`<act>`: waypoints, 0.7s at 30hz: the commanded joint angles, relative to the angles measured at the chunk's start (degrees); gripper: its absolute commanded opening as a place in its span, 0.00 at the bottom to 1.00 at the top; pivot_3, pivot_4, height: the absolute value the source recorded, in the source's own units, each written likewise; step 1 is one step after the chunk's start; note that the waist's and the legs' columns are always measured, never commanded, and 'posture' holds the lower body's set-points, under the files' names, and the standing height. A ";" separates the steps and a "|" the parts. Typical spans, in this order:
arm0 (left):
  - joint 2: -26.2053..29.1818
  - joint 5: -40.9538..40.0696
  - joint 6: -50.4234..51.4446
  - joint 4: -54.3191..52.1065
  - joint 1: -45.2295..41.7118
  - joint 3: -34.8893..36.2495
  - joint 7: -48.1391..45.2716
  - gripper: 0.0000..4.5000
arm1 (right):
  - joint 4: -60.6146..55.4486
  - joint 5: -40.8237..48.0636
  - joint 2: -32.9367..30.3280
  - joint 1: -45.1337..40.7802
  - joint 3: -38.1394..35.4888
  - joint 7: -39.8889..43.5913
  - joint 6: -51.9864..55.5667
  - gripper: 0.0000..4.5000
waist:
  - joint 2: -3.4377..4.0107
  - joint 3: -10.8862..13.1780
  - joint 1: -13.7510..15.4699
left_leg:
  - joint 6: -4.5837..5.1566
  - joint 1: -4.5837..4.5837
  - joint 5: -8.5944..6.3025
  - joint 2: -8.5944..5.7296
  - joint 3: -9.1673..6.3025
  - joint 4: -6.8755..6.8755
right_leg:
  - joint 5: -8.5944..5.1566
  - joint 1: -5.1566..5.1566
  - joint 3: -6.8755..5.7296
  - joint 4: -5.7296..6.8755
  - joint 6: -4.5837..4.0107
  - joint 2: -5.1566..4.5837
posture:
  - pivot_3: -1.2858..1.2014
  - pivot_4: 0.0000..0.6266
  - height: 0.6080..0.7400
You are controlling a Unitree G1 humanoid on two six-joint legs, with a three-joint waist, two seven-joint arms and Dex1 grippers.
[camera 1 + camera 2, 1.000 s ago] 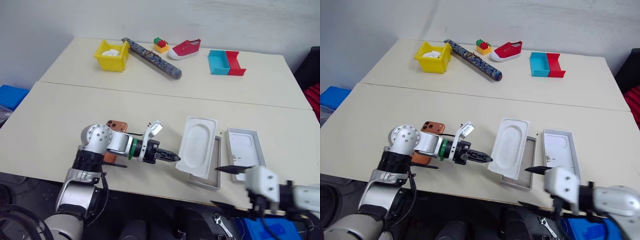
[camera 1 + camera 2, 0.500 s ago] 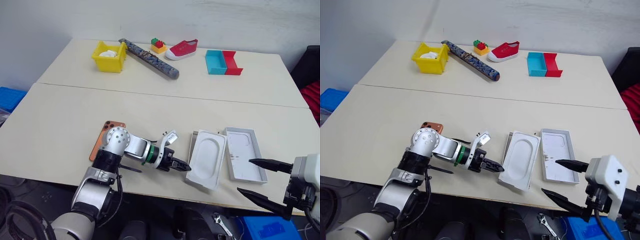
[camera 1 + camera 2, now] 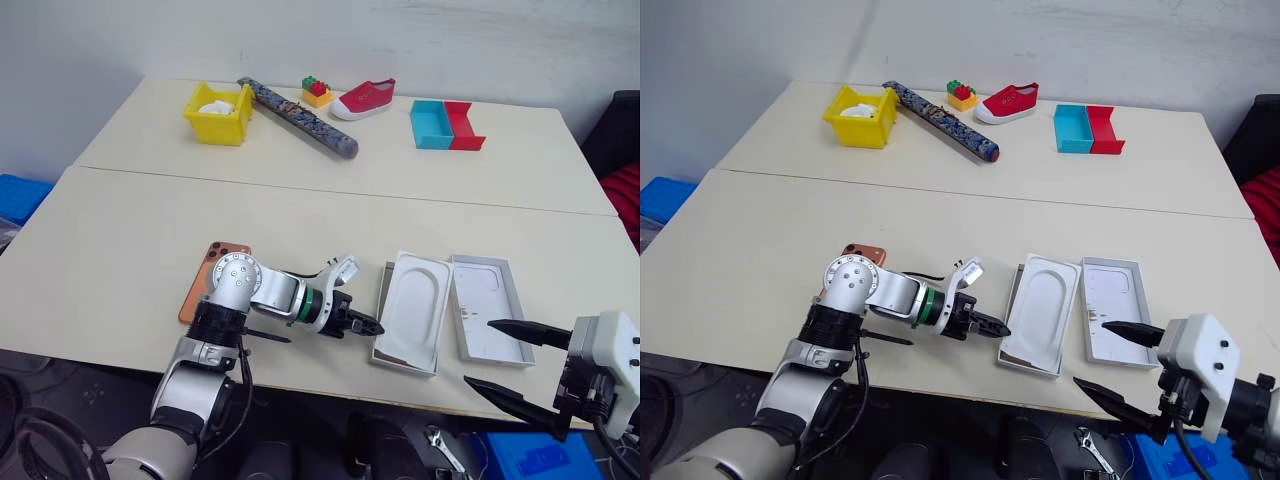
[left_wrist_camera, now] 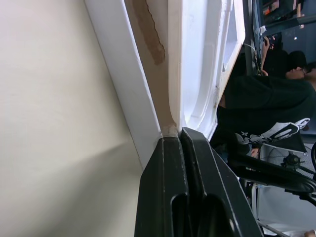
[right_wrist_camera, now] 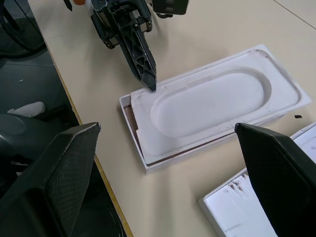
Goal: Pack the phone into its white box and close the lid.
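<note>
The left gripper has its two black fingers pressed together into one point, and that point meets the near left corner of the white box, where the flat white insert with its oval recess lies askew on top. The left wrist view shows what the head views cannot: the closed tips sit right at the seam between the box wall and the insert's edge, with a strip of tan floor bare between them (whether anything is pinched there cannot be told). The right wrist view looks down on the same corner, the insert covering most of the tray and a thin brown line of floor along one long side. The right gripper hangs off the table edge beyond the box's near right corner, fingers spread wide and holding nothing.

The lid lies open side up just right of the box, white inside, holding nothing. The phone lies flat well left of the box, partly behind the left arm, camera cluster away from the robot. No writing is readable anywhere.

Far behind the box, a yellow bin holds something white; a blue and a red tray stand side by side.
</note>
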 commanded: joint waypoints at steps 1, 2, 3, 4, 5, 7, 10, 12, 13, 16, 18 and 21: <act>-0.15 -2.64 0.10 0.94 0.62 -0.68 1.03 0.05 | -0.07 -0.22 -0.60 -0.75 -0.35 0.18 -0.94 1.00 | 0.00 0.00 0.05 | 0.00 0.00 0.00 0.00 0.00 0.00 | 0.00 0.00 0.00 0.00 0.00 0.00 | 0.52 0.24 1.00; -0.11 -3.04 0.10 1.11 0.58 -0.80 1.27 0.10 | -0.02 -0.28 -0.63 -0.96 -0.29 0.24 -0.88 1.00 | 0.00 0.00 0.06 | 0.00 0.00 0.00 0.00 -0.01 0.00 | 0.00 0.00 0.00 -0.01 0.00 0.00 | 0.52 0.24 1.00; 0.13 -3.42 0.10 1.16 0.45 -1.23 1.28 0.14 | 0.06 -0.40 -0.60 -1.07 -0.24 0.35 -0.89 1.00 | 0.00 0.00 0.06 | 0.00 0.00 0.00 0.00 -0.01 0.00 | 0.00 0.00 0.00 -0.01 0.00 0.00 | 0.52 0.24 1.00; 0.56 -4.10 0.10 1.07 0.29 -1.74 1.15 0.21 | 0.11 -0.53 -0.59 -1.14 -0.20 0.51 -0.93 1.00 | 0.00 0.00 0.06 | 0.00 0.00 0.00 0.00 0.00 0.00 | 0.00 0.00 0.00 -0.01 0.00 0.00 | 0.52 0.24 1.00; 1.05 -4.96 0.10 0.90 0.11 -2.21 0.81 0.28 | 0.19 -0.69 -0.58 -1.19 -0.12 0.66 -1.00 1.00 | 0.00 0.00 0.06 | 0.00 -0.01 0.00 0.00 0.00 0.00 | 0.00 0.00 0.00 -0.01 0.00 0.00 | 0.52 0.24 1.00; 2.08 -6.95 0.10 0.84 -0.38 -3.09 0.15 0.41 | 0.39 -0.99 -0.63 -1.32 0.08 0.89 -1.14 1.00 | 0.00 0.00 0.05 | -0.01 0.00 0.00 0.00 0.00 0.00 | 0.00 0.00 0.00 -0.01 0.00 0.00 | 0.52 0.24 1.00; 3.65 -9.10 0.10 0.50 -1.37 -4.09 -1.19 0.62 | 0.56 -1.55 -0.63 -1.63 0.78 1.05 -1.33 1.00 | 0.00 0.00 -0.04 | -0.01 0.00 0.00 0.00 0.00 0.00 | 0.00 0.00 0.00 0.00 0.00 0.00 | 0.52 0.24 1.00; 4.93 -10.24 0.10 0.29 -2.51 -4.53 -2.79 0.68 | 0.64 -2.10 -0.56 -1.93 1.54 1.13 -1.58 1.00 | 0.00 0.00 -0.04 | -0.05 0.01 0.02 0.00 0.00 0.00 | 0.00 0.00 0.00 0.01 0.00 0.00 | 0.52 0.24 1.00; 5.57 -10.66 0.10 0.28 -3.12 -4.75 -3.68 0.68 | 0.76 -2.37 -0.55 -2.11 1.90 1.16 -1.72 1.00 | 0.00 0.00 -0.08 | -0.07 0.01 0.03 -0.01 0.00 0.00 | 0.00 0.00 0.00 0.01 0.00 0.00 | 0.52 0.24 1.00; 7.03 -11.13 0.10 0.18 -4.43 -5.42 -5.87 0.68 | 1.33 -3.18 -0.65 -2.69 2.86 1.30 -2.29 1.00 | 0.01 0.01 -0.04 | -0.09 0.00 0.05 -0.02 0.01 0.00 | 0.00 -0.01 0.01 0.02 -0.01 0.00 | 0.52 0.24 1.00; 7.50 -11.89 0.10 0.67 -5.31 -5.32 -7.23 0.68 | 1.82 -3.65 -0.74 -3.23 3.56 1.36 -2.60 1.00 | 0.01 0.01 -0.04 | -0.10 0.00 0.05 -0.02 0.00 -0.01 | 0.00 -0.01 0.01 0.02 -0.01 0.01 | 0.52 0.24 1.00; 7.34 -11.82 0.10 0.10 -5.57 -4.92 -9.15 0.68 | 2.39 -4.18 -0.77 -3.89 4.35 1.44 -2.86 1.00 | 0.01 0.01 -0.03 | -0.09 -0.01 0.05 -0.02 0.00 -0.01 | 0.00 -0.01 0.01 0.00 -0.01 0.01 | 0.52 0.24 1.00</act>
